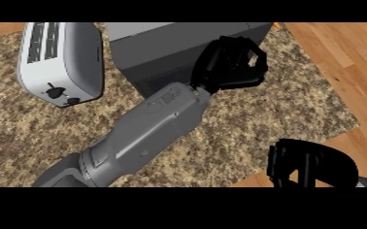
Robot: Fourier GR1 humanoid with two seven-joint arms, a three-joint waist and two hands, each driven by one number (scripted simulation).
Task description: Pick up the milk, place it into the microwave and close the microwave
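My left hand (229, 67) is curled up closed against the grey microwave (165, 43) beside the toaster (61, 60). No clue where the milk is. My right hand (309, 167) rests, fingers relaxed, by the counter (272, 111) edge.

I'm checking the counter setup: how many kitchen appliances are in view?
2. A white toaster stands at the upper left, and a grey microwave sits at top centre, partly behind the left hand. Something small could be hidden beneath that hand.
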